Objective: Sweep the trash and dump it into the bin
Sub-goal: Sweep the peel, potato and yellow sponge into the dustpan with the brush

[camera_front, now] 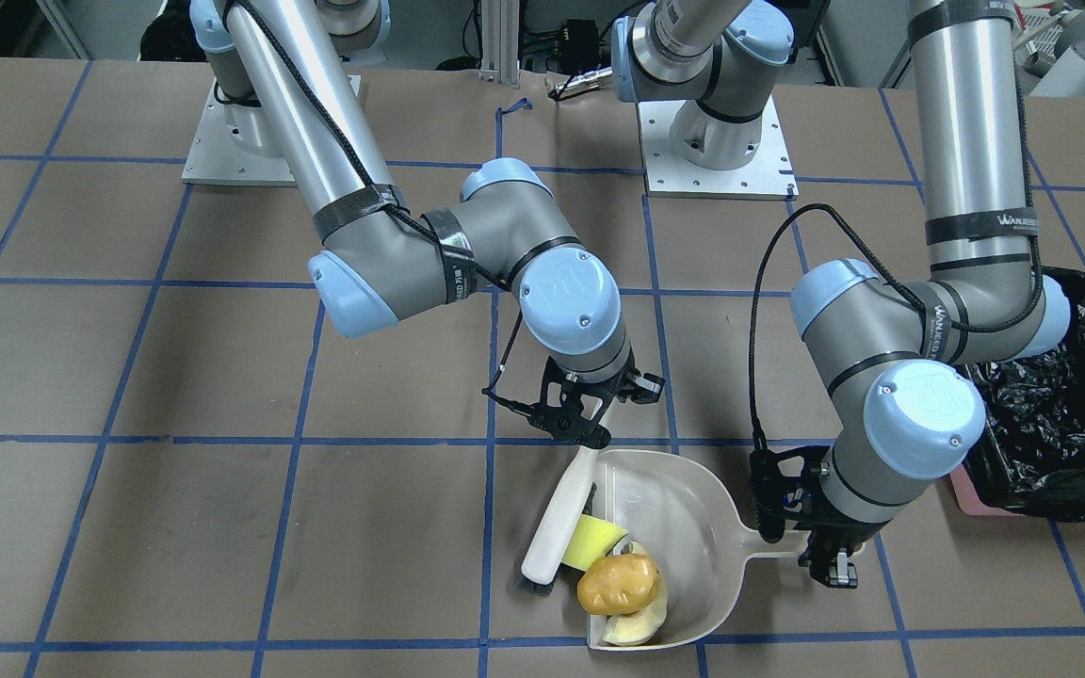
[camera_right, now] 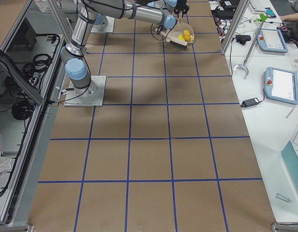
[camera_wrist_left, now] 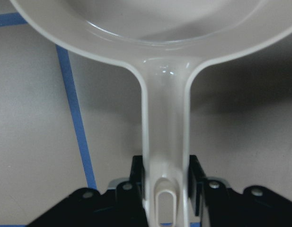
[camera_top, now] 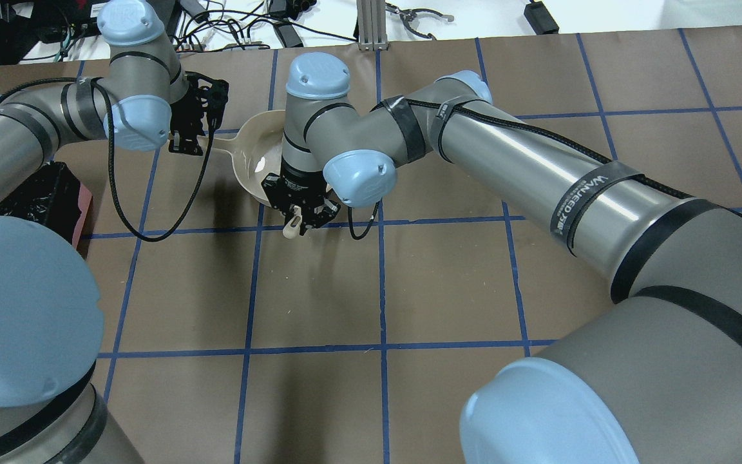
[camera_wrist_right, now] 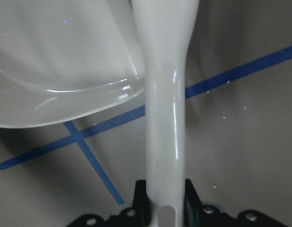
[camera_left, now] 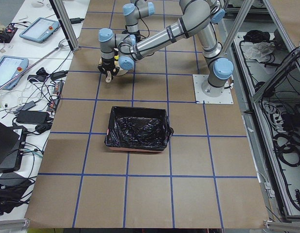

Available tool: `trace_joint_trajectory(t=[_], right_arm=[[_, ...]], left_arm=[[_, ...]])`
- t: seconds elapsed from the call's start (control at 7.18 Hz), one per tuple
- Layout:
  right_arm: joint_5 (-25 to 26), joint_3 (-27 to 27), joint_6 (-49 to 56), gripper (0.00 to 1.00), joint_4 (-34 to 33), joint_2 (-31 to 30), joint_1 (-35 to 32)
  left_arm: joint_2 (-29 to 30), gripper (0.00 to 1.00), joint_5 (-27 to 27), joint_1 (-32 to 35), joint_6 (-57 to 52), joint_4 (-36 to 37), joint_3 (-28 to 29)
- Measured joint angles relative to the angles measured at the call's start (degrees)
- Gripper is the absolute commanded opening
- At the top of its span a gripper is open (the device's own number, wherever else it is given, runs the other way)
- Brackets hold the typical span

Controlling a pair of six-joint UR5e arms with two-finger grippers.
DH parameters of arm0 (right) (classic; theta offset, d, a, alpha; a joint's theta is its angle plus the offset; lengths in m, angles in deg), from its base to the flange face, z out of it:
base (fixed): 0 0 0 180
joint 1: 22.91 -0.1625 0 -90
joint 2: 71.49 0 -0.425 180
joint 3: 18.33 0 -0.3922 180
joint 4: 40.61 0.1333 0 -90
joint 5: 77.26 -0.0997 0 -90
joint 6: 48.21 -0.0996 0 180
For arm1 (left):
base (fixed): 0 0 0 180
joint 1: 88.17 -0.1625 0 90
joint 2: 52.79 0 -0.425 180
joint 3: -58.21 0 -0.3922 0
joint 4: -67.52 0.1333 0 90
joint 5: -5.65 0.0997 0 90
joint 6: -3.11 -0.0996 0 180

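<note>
The beige dustpan (camera_front: 693, 499) lies on the table with its handle (camera_wrist_left: 164, 132) in my left gripper (camera_front: 825, 556), which is shut on it. The yellow wedge (camera_front: 595, 541), the brown-yellow potato lump (camera_front: 618, 584) and the pale crescent slice (camera_front: 639, 623) all lie at the pan's open mouth. My right gripper (camera_front: 582, 426) is shut on the handle (camera_wrist_right: 165, 118) of a white brush (camera_front: 557, 527), whose head rests beside the wedge. The bin (camera_front: 1060, 414), a pink box with a black bag, stands just beyond my left arm.
The brown table cover is marked with blue tape grid lines (camera_front: 392, 440). The bin also shows in the exterior left view (camera_left: 137, 128) and partly in the overhead view (camera_top: 42, 193). The two arm bases (camera_front: 717, 141) stand at the table's far side.
</note>
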State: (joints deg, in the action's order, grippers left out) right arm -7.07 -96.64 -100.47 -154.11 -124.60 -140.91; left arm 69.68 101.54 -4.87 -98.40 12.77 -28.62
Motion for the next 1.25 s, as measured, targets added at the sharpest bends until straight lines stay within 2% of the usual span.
trace_joint_trajectory(t=[0.84,0.97,1.25], right_arm=[[-7.2,1.8,-3.8,0.0,-3.1,0.2,-1.3],[-7.8,2.4,-4.0,0.0,-1.9,-0.5,-1.1],[-5.2,2.8,-3.2,0.0,2.9,-1.8,-0.8]], left_arm=[[0.0,0.0,-0.1,0.0,0.0,0.0,0.0],[0.0,0.0,-0.1,0.0,0.0,0.0,0.0],[0.1,0.0,-0.2,0.0,0.0,0.0,0.0]])
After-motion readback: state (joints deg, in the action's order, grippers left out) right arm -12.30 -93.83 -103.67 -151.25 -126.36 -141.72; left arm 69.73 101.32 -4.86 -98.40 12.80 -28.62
